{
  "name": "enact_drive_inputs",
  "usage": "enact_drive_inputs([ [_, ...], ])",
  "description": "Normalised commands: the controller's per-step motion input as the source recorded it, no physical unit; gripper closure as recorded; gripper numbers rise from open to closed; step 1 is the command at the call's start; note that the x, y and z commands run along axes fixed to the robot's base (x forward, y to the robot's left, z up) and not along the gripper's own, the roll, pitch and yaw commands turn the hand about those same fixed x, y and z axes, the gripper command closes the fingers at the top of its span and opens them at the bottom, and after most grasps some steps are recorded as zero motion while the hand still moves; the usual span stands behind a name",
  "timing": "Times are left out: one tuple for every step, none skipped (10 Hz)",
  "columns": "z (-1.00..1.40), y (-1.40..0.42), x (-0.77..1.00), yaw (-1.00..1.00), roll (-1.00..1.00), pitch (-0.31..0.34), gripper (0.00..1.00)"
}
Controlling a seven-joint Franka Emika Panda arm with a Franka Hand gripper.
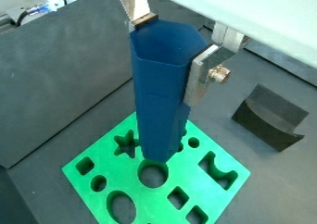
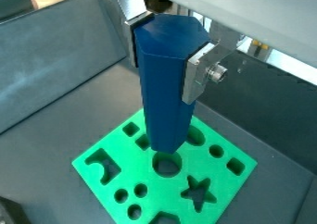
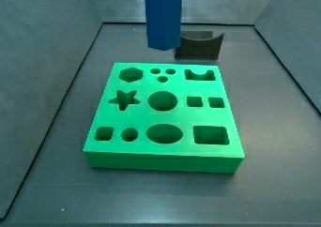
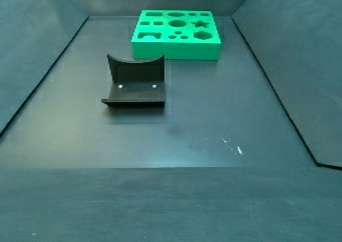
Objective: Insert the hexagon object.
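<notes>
My gripper [image 1: 171, 47] is shut on the hexagon object [image 1: 158, 98], a tall plain blue faceted column, with the silver fingers [image 1: 202, 68] clamped on opposite sides of its top. Both wrist views show the grip, the gripper [image 2: 168, 56] holding the column [image 2: 168, 107] upright above the green board [image 1: 118, 177]. In a side view the column [image 3: 164, 15] hangs over the far edge of the board [image 3: 163, 154], its lower end apart from the surface. The hexagon hole [image 3: 129, 75] is at the board's far left corner. The gripper is out of view in both side views.
The dark fixture [image 3: 198, 45] stands on the floor just behind the board, and shows in a wrist view [image 1: 272, 117] and a side view [image 4: 134, 81]. The board [image 4: 174, 54] has several other shaped holes. Grey walls enclose the floor.
</notes>
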Motion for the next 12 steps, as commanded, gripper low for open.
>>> enact_drive_inputs([
  [-0.98,0.89,-0.57,0.00,0.12,-0.054,1.00],
  [-0.82,0.74,-0.67,0.00,0.20,-0.046,1.00],
  [-0.76,0.43,-0.55,-0.10,0.20,-0.057,1.00],
  [-0.69,0.21,-0.41,-0.14,0.10,-0.041,1.00],
  [-0.57,0.11,-0.26,-0.19,0.04,-0.020,1.00],
  [-0.35,0.00,0.00,-0.19,0.00,0.000,1.00],
  [-0.33,0.13,0.09,-0.12,0.06,0.034,1.00],
  [-0.35,0.21,0.12,0.00,0.08,0.051,1.00],
  [-0.36,0.20,0.19,0.00,0.08,0.061,1.00],
  [-0.29,0.13,0.11,0.00,0.01,0.050,1.00],
  [-0.30,0.01,0.08,-0.06,0.00,0.011,1.00],
  [-0.49,0.00,0.08,-0.08,0.00,-0.019,1.00],
])
